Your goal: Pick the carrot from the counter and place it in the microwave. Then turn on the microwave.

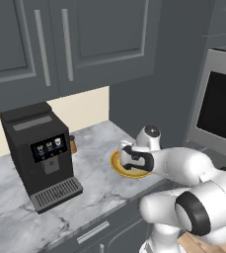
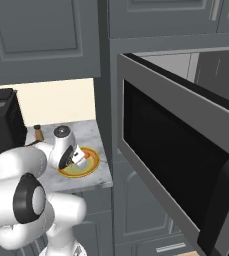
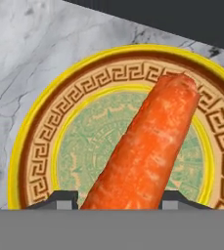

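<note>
Orange and close to the lens, the carrot runs in the hand view from about 6 o'clock up toward 1 o'clock, its blunt end over the plate's patterned band. Its lower end passes straight between the two dark fingertips, one on each flank at the bottom edge, so it sits in the gap of the jaws. They stand partly open, close beside the carrot; whether the pads actually press it, I cannot tell.

Under the carrot is the plate, yellow-rimmed with a brown key-pattern ring and a green centre. It rests on the counter, pale marble with grey veins, which shows from 9 to 12 o'clock around the plate.

From the right base view the gripper points down over the plate, with a small orange tip of the carrot at its fingers. The microwave lies at 3 o'clock from the plate, its black glass door swung wide open toward the camera.

From the left base view the gripper is over the plate near the counter's front edge. A black coffee machine stands at 9 o'clock from the plate, well apart, with a small brown bottle just beside it.
</note>
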